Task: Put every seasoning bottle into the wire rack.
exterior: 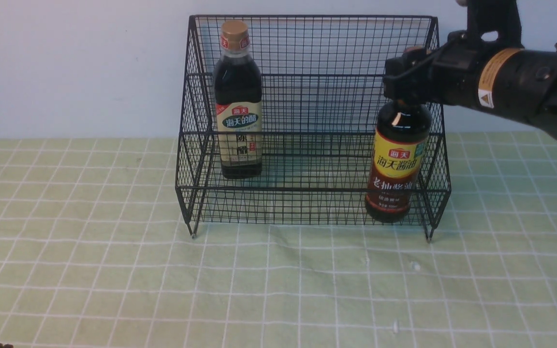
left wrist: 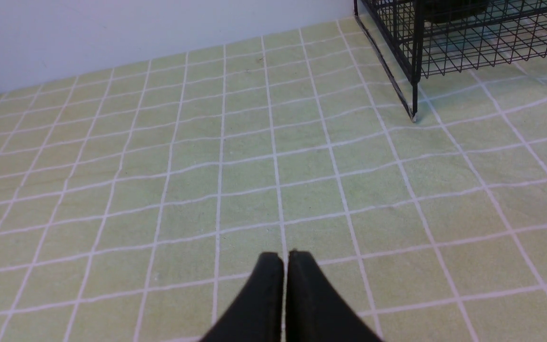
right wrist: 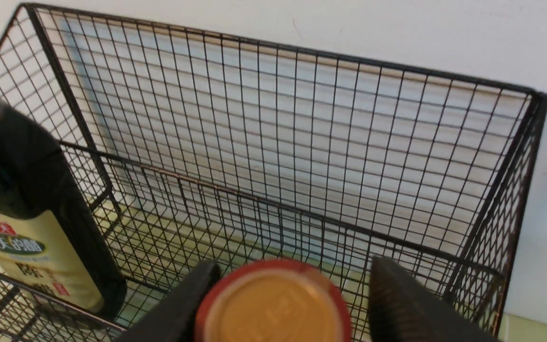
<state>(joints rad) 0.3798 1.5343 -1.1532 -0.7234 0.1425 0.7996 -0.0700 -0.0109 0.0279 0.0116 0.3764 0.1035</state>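
The wire rack (exterior: 317,48) stands at the back of the table against the wall. The squarish bottle with gold cap (exterior: 238,101) stands upright on the rack's left side; it also shows in the right wrist view (right wrist: 26,228). The round bottle with yellow-red label (exterior: 397,159) stands upright on the lower front tier at the right. My right gripper (exterior: 406,72) is open around its neck; in the right wrist view the fingers (right wrist: 397,304) flank the reddish cap (right wrist: 273,308), with a gap on one side. My left gripper (left wrist: 285,256) is shut and empty over the cloth.
A light green checked cloth (exterior: 162,280) covers the table. The white wall (exterior: 65,63) rises right behind the rack. The rack's front left leg (left wrist: 413,111) shows in the left wrist view, well ahead of the left gripper.
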